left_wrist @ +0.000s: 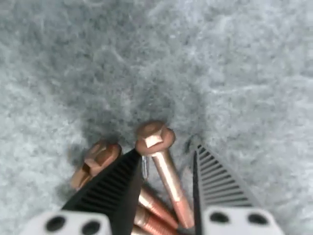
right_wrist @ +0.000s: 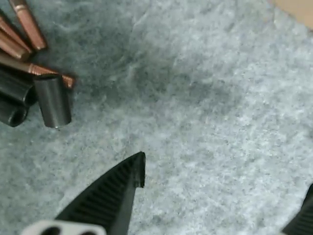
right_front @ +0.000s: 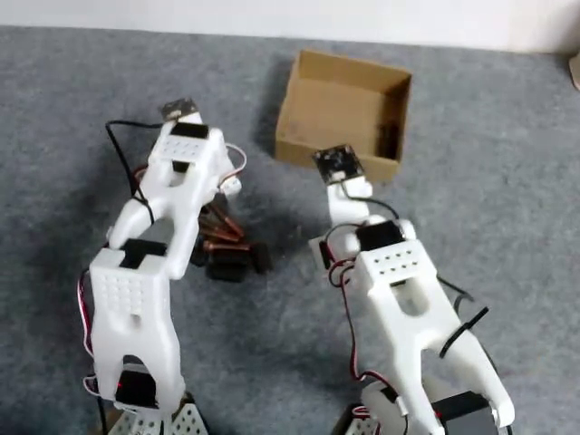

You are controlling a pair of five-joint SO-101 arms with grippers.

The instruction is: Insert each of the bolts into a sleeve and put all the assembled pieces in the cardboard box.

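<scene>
Several copper bolts [right_front: 220, 231] and dark sleeves [right_front: 234, 264] lie in a pile on the grey felt by the left arm [right_front: 177, 181]. My left gripper [left_wrist: 165, 151] is open and low over the pile. One bolt [left_wrist: 161, 166] lies between its fingers [left_wrist: 115, 188], touching neither, and a second bolt [left_wrist: 96, 160] lies just outside them. My right gripper [right_wrist: 225, 181] hangs open over bare felt, apart from the nearest sleeve [right_wrist: 53, 100] and other sleeves [right_wrist: 13, 87]. The cardboard box [right_front: 313, 136] stands at the back, beyond the right arm [right_front: 349, 195].
The box's near wall is close to the right arm's wrist, and a corner of the box [right_wrist: 299, 7] shows in the right wrist view. Grey felt [right_front: 507, 208] covers the table, with open room to the right and in front of the pile.
</scene>
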